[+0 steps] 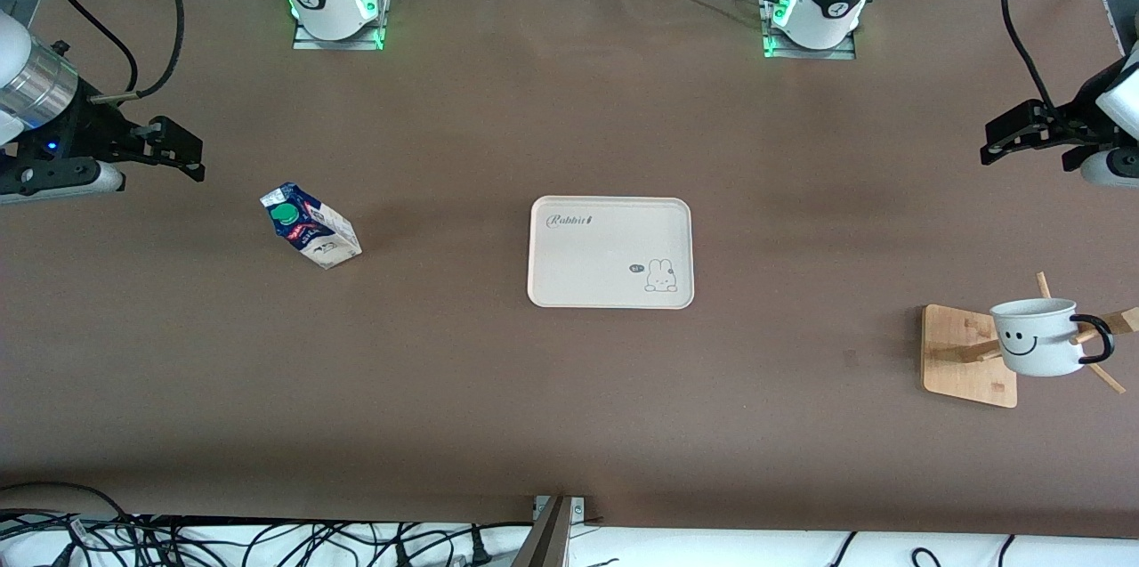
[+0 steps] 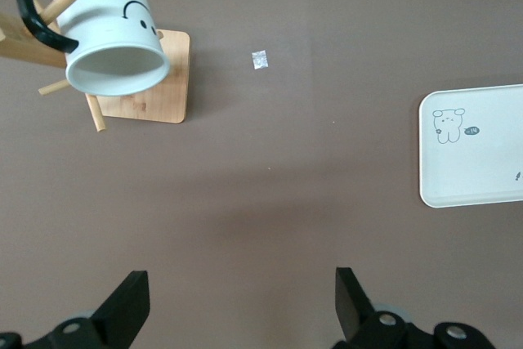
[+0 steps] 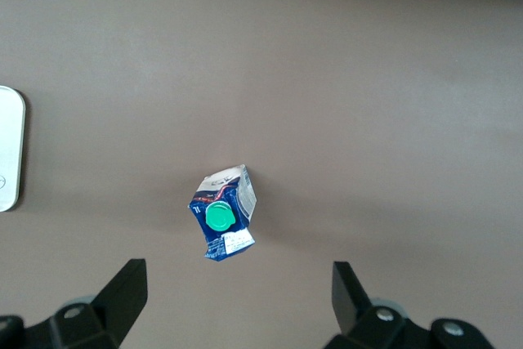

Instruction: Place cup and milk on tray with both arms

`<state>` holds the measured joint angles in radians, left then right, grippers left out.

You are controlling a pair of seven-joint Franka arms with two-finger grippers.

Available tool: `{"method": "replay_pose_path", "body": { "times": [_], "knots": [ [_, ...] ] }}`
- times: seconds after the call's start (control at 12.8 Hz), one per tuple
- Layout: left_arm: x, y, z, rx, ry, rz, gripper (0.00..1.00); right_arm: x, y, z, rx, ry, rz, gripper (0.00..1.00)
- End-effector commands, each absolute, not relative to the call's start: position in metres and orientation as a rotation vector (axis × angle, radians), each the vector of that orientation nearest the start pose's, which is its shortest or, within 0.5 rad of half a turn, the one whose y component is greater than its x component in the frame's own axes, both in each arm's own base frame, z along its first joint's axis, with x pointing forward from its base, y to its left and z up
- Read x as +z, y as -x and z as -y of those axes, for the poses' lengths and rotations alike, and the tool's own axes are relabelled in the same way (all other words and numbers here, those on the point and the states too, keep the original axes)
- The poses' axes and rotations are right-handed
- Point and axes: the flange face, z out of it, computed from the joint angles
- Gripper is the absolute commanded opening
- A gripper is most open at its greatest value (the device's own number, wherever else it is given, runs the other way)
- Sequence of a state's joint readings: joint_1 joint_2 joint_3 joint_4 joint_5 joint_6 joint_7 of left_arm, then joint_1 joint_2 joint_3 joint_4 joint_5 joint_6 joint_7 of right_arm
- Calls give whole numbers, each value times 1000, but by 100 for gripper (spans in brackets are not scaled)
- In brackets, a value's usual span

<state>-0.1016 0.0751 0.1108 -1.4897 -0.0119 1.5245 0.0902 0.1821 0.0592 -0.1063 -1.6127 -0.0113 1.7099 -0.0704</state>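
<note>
I'd pinch the light, crushable milk (image 1: 311, 226) gently mid-body and the hard, slick cup (image 1: 1036, 336) by its rim; left gripper (image 2: 237, 304) and right gripper (image 3: 235, 300) both gape empty.

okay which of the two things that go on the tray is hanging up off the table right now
The cup: it hangs by its black handle on a peg of the wooden rack, mouth tilted sideways. The milk stands on the table itself.
</note>
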Motion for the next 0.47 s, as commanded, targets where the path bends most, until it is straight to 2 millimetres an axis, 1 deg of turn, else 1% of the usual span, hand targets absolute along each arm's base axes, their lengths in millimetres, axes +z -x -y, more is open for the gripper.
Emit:
{"method": "replay_pose_path", "body": {
  "times": [0.0,0.08,0.23,0.39],
  "knots": [
    [628,-571,1,36,3135,-154,100,587,-582,-44,-59,3154,190,100],
    [621,-572,0,57,3137,-150,100,588,-582,-44,-62,3155,185,100],
    [622,-568,2,82,3124,-162,100,588,-584,-43,-74,3155,182,100],
    [624,-567,1,70,3127,-172,100,587,-585,-42,-74,3155,190,100]
  ]
}}
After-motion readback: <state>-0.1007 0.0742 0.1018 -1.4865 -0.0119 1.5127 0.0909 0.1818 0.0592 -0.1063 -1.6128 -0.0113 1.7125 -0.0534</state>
